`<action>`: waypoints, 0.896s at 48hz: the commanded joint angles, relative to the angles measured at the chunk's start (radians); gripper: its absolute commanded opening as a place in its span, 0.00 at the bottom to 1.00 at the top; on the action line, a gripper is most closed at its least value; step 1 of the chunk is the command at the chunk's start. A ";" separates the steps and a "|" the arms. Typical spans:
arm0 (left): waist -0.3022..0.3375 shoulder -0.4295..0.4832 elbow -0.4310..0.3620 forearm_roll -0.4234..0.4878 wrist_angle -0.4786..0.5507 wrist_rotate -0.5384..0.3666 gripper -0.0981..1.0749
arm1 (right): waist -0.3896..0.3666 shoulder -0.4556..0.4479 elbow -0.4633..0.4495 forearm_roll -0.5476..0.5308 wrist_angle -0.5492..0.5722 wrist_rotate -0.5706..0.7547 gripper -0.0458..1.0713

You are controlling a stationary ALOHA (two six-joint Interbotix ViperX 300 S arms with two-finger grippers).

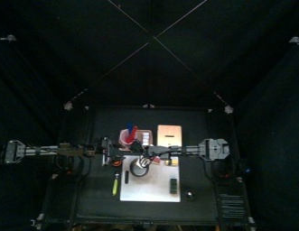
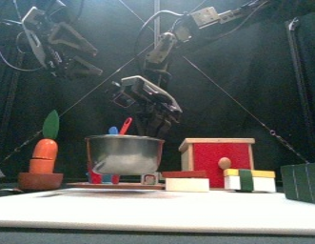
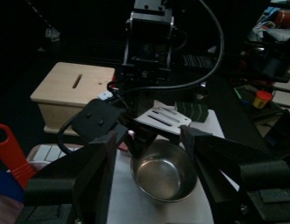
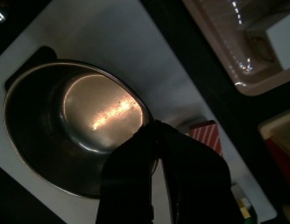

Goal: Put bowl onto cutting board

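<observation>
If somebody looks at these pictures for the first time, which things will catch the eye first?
First, the shiny metal bowl near the table's middle, with the right pincer closed on its rim. It appears to be held just above the white cutting board. Next, the red box with a wooden frame, right of the bowl in the front view.

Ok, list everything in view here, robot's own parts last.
bowl: one, silvery metal, at the cutting board's far end
cutting board: one, white, table's front
carrot: one, orange with a green top, in a brown pot, left of the bowl in the front view
box: one, red with a pale wood top, right of the bowl
small blocks: two, cream-red and yellow-green, in front of the box
right gripper: black, shut on the bowl's rim
left gripper: black, open, near the bowl
</observation>
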 commanded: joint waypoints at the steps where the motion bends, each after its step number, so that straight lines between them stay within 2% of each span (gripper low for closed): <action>1: 0.000 -0.008 -0.011 0.003 -0.009 0.002 0.88 | -0.002 -0.020 -0.038 -0.018 -0.003 0.003 0.42; 8: 0.002 -0.015 -0.005 0.006 -0.009 0.002 0.88 | -0.009 0.009 -0.071 -0.018 0.008 0.003 0.43; 13: 0.000 -0.020 0.003 0.006 -0.009 0.002 0.88 | -0.011 0.025 -0.089 -0.026 0.009 -0.002 0.47; 16: 0.000 -0.021 0.006 0.006 -0.009 0.000 0.88 | -0.012 0.031 -0.095 -0.028 0.009 -0.002 0.54; 23: 0.000 -0.025 0.009 0.006 -0.009 0.002 0.88 | -0.018 0.037 -0.095 -0.028 0.018 0.002 0.78; 28: 0.000 -0.028 0.009 0.006 -0.009 0.002 0.88 | -0.015 0.046 -0.100 -0.028 0.037 0.002 0.88; 43: 0.000 -0.029 0.006 0.003 -0.009 0.000 0.88 | -0.011 0.000 -0.109 -0.058 0.051 0.002 0.90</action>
